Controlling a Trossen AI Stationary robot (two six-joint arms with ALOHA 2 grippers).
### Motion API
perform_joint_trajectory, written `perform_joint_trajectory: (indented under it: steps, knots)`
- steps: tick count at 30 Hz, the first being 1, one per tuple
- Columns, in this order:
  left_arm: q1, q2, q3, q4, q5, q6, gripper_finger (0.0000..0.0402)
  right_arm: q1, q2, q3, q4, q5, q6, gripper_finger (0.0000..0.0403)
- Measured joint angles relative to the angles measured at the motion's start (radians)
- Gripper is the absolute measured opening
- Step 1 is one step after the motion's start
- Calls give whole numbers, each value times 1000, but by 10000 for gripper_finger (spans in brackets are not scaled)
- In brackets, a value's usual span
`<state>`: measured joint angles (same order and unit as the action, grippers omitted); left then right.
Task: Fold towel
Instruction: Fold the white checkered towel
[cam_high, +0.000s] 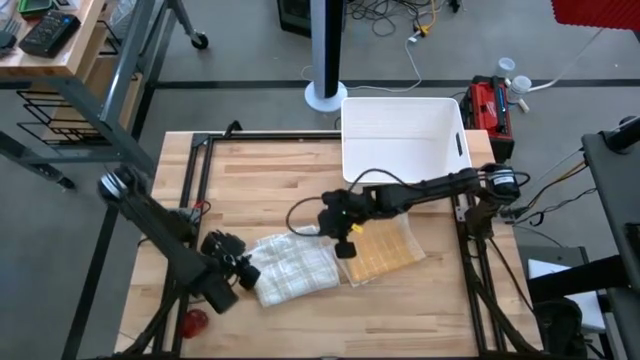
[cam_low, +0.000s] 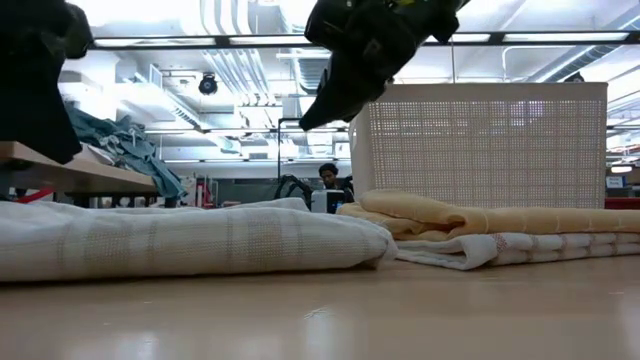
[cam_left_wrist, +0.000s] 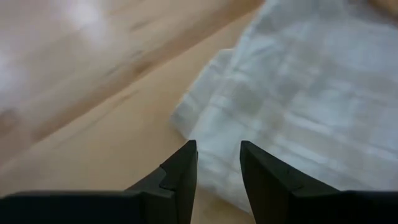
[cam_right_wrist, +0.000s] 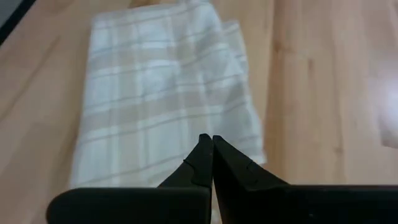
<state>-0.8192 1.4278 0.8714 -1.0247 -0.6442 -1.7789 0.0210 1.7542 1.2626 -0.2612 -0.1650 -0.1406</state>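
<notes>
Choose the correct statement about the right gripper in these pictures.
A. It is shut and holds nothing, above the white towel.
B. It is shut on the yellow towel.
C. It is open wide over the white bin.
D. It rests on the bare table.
A: in the right wrist view the right gripper has its fingers pressed together with nothing between them, above the white plaid towel.
</notes>
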Motion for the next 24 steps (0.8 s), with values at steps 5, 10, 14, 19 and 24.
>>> perform_joint_trajectory:
  steps: [5,10,14,19,24]
  knots:
    - [0,-225,-167,154,-1,43,113,-29,0,13,-6,8,-1,12]
    - [2,-415,-340,345,7,65,121,-42,0,27,-3,8,-57,55]
    - [9,-497,-443,416,7,100,145,-46,0,27,-3,90,-87,93]
    - [14,-513,-501,489,5,186,176,-49,0,27,-13,257,-111,143]
    - [19,-494,-519,525,7,196,189,-55,0,27,-25,246,-100,173]
